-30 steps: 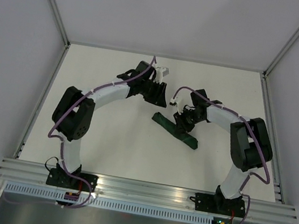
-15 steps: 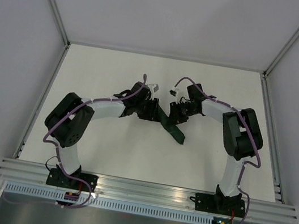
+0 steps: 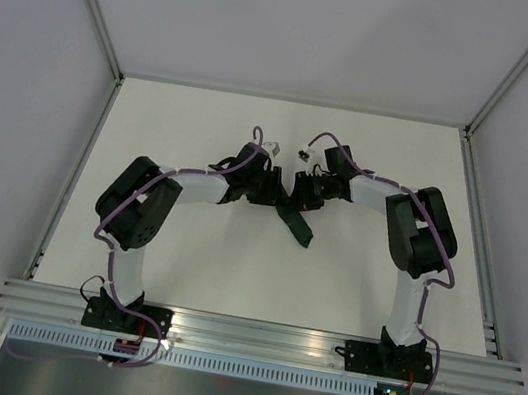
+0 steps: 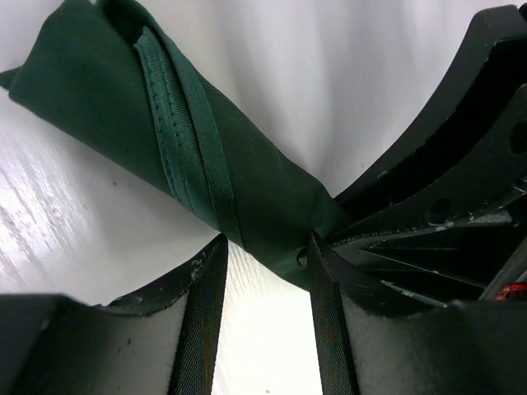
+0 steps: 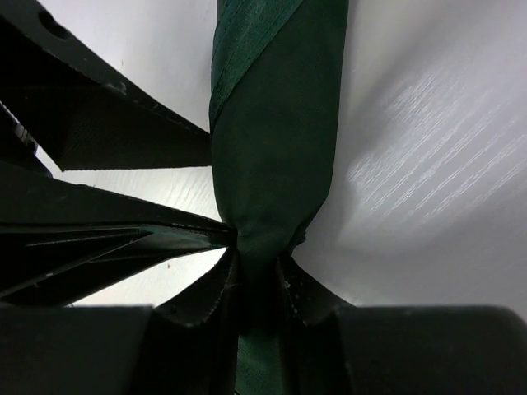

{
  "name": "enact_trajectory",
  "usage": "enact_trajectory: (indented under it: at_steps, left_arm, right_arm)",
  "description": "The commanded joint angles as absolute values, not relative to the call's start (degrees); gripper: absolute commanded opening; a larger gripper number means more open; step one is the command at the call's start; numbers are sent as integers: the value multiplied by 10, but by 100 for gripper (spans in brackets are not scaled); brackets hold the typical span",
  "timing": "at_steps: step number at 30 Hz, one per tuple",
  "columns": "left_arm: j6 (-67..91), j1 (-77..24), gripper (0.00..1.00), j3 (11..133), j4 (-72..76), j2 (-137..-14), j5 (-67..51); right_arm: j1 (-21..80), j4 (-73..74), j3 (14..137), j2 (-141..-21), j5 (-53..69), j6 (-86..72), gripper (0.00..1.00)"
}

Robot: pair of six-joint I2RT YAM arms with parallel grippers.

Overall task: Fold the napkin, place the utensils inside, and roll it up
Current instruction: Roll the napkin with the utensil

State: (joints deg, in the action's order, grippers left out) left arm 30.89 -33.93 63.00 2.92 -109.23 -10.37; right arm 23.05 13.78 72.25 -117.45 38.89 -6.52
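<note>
**While one pinches, the other gapes**

Where the right gripper [image 5: 257, 271] clamps its jaws around the middle of the rolled dark green napkin [image 5: 272, 140], the left gripper [image 4: 268, 247] stands spread just beside it, mid white table [image 3: 182, 265].

Left arm [image 3: 190, 183] and right arm [image 3: 378, 192], white link shells, bulky black joint housings, purple cables [image 3: 327, 138] looped alongside, black base plates [image 3: 127, 318], scuffed matte black fingers [image 4: 200, 329]

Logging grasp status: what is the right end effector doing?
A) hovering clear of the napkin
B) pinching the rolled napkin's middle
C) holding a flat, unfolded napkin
B: in the right wrist view the right end effector is clamped around the middle of the rolled napkin.
</note>
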Motion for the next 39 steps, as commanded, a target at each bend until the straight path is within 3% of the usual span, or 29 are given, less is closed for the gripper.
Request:
enact_trajectory:
  at_steps: [1, 5, 8, 25, 31, 39]
  left_arm:
    - [318, -336, 49, 665, 33, -1110, -78]
    - [309, -333, 49, 686, 17, -1121, -69]
    - [302, -330, 49, 704, 4, -1135, -69]
    - [252, -328, 49, 831, -112, -1216, -69]
    - [243, -327, 49, 849, -130, -1228, -69]
    - [232, -326, 49, 870, -146, -1244, -78]
  right_arm:
    - [238, 136, 722, -1220, 325, -92, 25]
    - [238, 126, 724, -1225, 344, -114, 26]
    - [240, 127, 729, -1230, 359, -123, 35]
    - [242, 147, 743, -1217, 406, -164, 37]
    - [238, 161, 751, -1209, 404, -158, 46]
    - [237, 173, 761, -1199, 404, -159, 49]
